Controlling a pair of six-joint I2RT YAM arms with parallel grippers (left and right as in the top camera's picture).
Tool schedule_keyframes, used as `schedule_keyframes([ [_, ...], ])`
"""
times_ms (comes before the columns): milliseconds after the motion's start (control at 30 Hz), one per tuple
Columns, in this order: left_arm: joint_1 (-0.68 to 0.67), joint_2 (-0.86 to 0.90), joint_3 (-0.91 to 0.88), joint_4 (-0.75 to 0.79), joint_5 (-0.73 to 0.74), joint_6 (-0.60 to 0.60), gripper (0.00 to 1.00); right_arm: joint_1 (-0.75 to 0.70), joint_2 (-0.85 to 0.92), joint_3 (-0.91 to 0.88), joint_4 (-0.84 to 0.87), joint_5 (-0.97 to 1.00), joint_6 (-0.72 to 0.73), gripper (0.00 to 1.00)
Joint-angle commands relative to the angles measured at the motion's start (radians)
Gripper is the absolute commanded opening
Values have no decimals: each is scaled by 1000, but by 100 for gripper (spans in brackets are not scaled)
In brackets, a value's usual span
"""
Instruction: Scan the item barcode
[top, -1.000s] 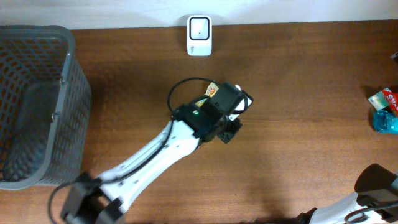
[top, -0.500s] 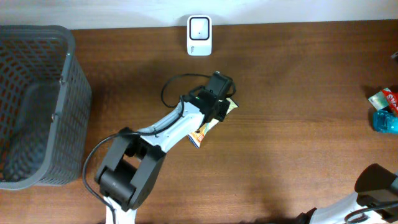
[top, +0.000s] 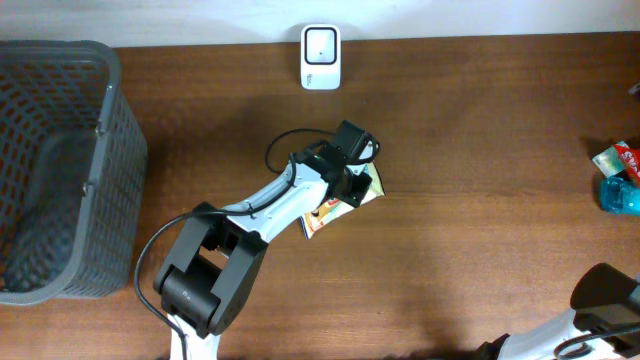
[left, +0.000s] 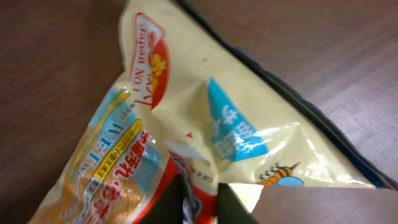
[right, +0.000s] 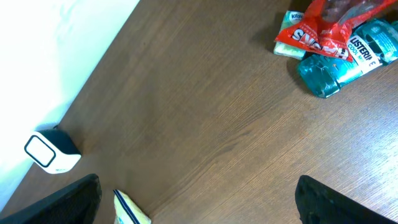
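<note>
The item is a yellow packet of wet wipes with red and blue print, lying mid-table under my left gripper (top: 352, 172). In the left wrist view the packet (left: 205, 106) fills the frame, and my left gripper (left: 200, 202) is shut on a raised fold of its film. No barcode shows on the visible side. The white scanner (top: 320, 57) stands at the table's far edge, well apart from the packet. My right gripper (right: 205, 208) is open and holds nothing. It looks across bare wood toward the scanner (right: 51, 153) and a corner of the packet (right: 129, 211).
A dark mesh basket (top: 110, 130) stands at the left. At the right edge lie a red packet (top: 625, 157) and a teal mouthwash bottle (top: 620, 194), also seen from the right wrist as red packet (right: 333, 28) and bottle (right: 342, 65). The right arm's base (top: 600, 295) sits bottom right.
My left gripper brought the packet down and closed further on a fold of it. The packet has shifted slightly toward the near side. The right arm has not moved.
</note>
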Motion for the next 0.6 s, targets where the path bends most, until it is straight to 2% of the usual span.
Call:
schedule_keyframes([
  [0, -18, 9, -8, -3, 286, 76, 7, 2, 4, -5, 0, -9, 5, 98],
  [100, -51, 8, 10, 2, 383, 75, 9, 2, 4, -5, 0, -9, 5, 98],
  [233, -70, 8, 65, -15, 412, 75, 28, 2, 4, -5, 0, -9, 5, 98],
  [267, -68, 8, 84, -31, 412, 75, 38, 2, 4, -5, 1, -9, 5, 98],
  [333, -54, 8, 147, -109, 412, 75, 44, 2, 4, -5, 0, -9, 5, 98],
  [400, -35, 6, 229, -211, 412, 74, 42, 2, 4, -5, 0, -9, 5, 98],
  [500, 23, 6, 440, -475, 411, 75, 35, 2, 4, -5, 1, -9, 5, 98],
  [567, 61, 3, 538, -606, 409, 75, 36, 2, 4, -5, 1, -9, 5, 98],
])
